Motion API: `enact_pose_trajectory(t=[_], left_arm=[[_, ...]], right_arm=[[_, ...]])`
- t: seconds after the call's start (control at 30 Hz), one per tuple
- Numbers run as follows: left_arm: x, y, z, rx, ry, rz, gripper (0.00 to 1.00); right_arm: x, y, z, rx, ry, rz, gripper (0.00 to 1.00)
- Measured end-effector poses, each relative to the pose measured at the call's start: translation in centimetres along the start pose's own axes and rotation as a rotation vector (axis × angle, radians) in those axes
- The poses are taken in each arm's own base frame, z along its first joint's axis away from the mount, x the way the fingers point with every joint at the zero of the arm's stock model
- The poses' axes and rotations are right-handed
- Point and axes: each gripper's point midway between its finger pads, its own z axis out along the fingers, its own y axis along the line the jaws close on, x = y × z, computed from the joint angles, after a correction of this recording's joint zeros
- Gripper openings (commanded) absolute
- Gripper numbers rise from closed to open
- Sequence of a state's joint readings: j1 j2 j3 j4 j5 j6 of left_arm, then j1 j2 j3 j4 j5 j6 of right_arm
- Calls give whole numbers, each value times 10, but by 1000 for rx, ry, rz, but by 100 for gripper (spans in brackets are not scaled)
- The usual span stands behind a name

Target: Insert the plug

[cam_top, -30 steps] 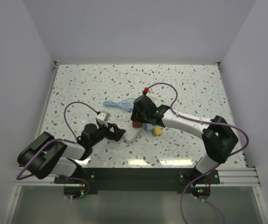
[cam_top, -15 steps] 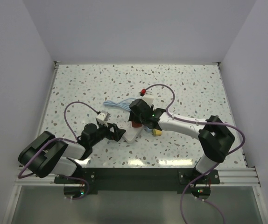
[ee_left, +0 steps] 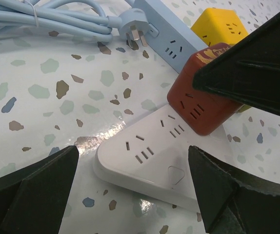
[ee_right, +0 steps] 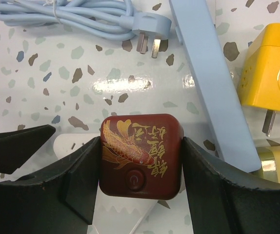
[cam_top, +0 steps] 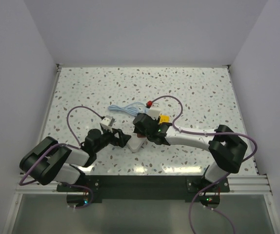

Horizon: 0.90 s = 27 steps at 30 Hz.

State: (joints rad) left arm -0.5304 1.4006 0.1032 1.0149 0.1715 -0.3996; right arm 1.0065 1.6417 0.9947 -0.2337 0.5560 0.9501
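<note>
The red plug [ee_right: 141, 146] sits button-up, pinched by right end effector [ee_right: 140, 175]; left end effector [ee_left: 132, 180] spread.

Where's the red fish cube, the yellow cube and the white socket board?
red cube [ee_right: 141, 155]: right wrist view, its fish-painted top face.
yellow cube [ee_right: 266, 63]: right wrist view, its slotted face.
white socket board [ee_left: 154, 168]: left wrist view, its top, by the slots.

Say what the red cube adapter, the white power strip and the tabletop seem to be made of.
The red cube adapter: likely matte plastic, gold fish print, moulded rounded edges. The white power strip: likely smooth satin plastic, soft sheen. The tabletop: glossy terrazzo-look surface, lamp glare; stone or laminate unclear.
</note>
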Motion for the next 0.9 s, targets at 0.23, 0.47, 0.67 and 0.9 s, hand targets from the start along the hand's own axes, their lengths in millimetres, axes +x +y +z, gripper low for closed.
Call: enact_pose_trajectory(t=[0.23,0.47,0.67,0.9], left_arm=[[-3,-1,0,3,-10,2,100],[-24,-9,-5,22,-79,15,100],[-31,-7,-8,5,-100,20,100],[-31,-3,-11,-19,-99,31,100]], right_arm=[[-3,0,-1,1,-49,24,0],[-10,1,1,34,-84,8,0],[-22,-4,6,56,-103,-23,0],[-50,-29,23,123,-142,-60,0]])
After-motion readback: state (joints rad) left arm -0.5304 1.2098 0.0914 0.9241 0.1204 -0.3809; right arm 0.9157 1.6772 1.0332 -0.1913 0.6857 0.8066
